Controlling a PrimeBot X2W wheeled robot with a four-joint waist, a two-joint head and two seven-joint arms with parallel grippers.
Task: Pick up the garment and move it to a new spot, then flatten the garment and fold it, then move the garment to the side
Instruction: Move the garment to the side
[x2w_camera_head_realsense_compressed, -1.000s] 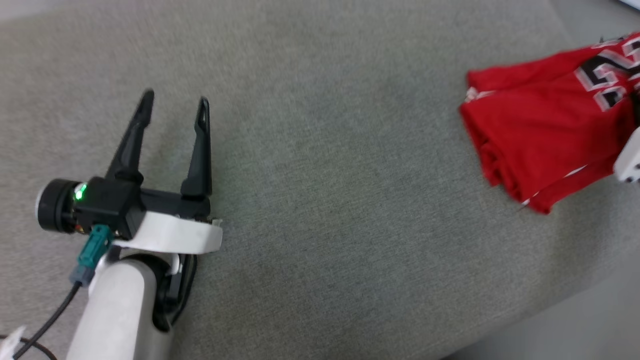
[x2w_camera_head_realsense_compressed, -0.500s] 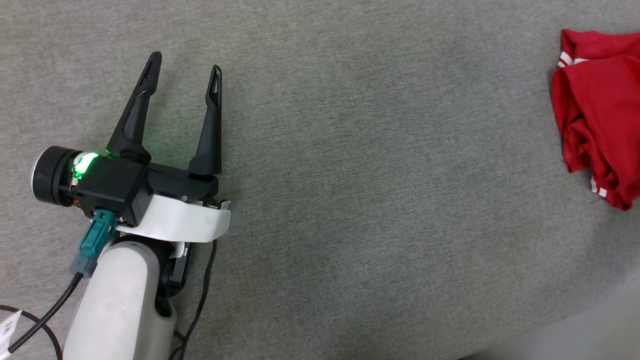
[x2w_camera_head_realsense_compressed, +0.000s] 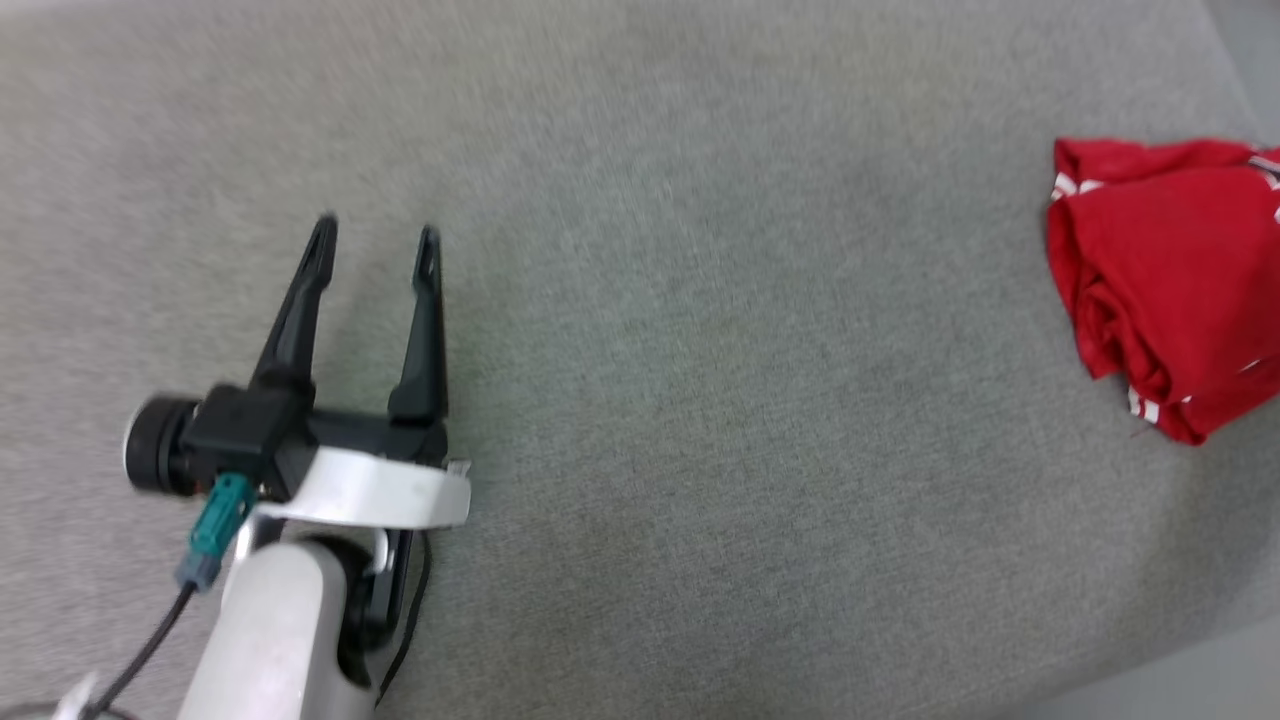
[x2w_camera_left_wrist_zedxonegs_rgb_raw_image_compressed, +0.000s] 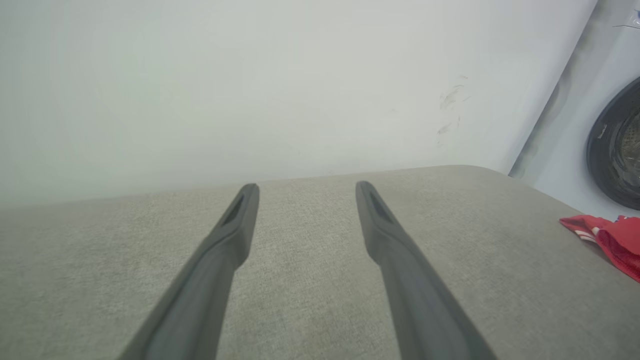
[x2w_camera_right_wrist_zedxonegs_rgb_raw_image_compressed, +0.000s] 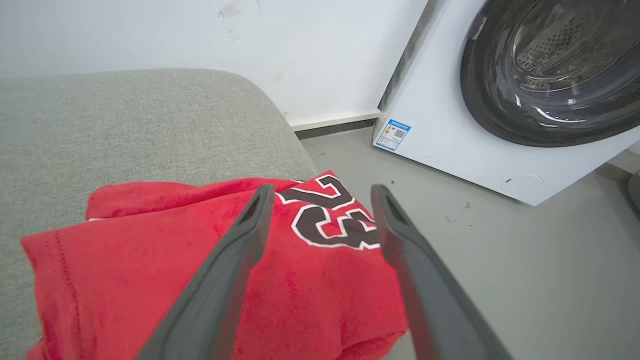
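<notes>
The garment (x2w_camera_head_realsense_compressed: 1170, 280) is a bright red shirt, folded into a bundle at the right edge of the grey cushioned surface (x2w_camera_head_realsense_compressed: 700, 350). In the right wrist view the garment (x2w_camera_right_wrist_zedxonegs_rgb_raw_image_compressed: 150, 280) lies just below my right gripper (x2w_camera_right_wrist_zedxonegs_rgb_raw_image_compressed: 320, 197), whose jaws stand open above it with nothing between them; black numbers edged in white show on the cloth. My left gripper (x2w_camera_head_realsense_compressed: 375, 232) hovers open over bare grey fabric at the left, far from the shirt. The left wrist view shows that gripper (x2w_camera_left_wrist_zedxonegs_rgb_raw_image_compressed: 306, 187) open and a corner of the garment (x2w_camera_left_wrist_zedxonegs_rgb_raw_image_compressed: 610, 237) at the far right.
A white washing machine (x2w_camera_right_wrist_zedxonegs_rgb_raw_image_compressed: 450, 125) with a dark round door stands on the grey floor (x2w_camera_right_wrist_zedxonegs_rgb_raw_image_compressed: 500, 260) past the surface's right end. A pale wall (x2w_camera_left_wrist_zedxonegs_rgb_raw_image_compressed: 250, 90) runs behind the surface. The surface's near edge drops off at the lower right in the head view.
The right gripper has opened and let go of the garment, which now lies on the surface. The head camera shifted, so the whole picture moved.
</notes>
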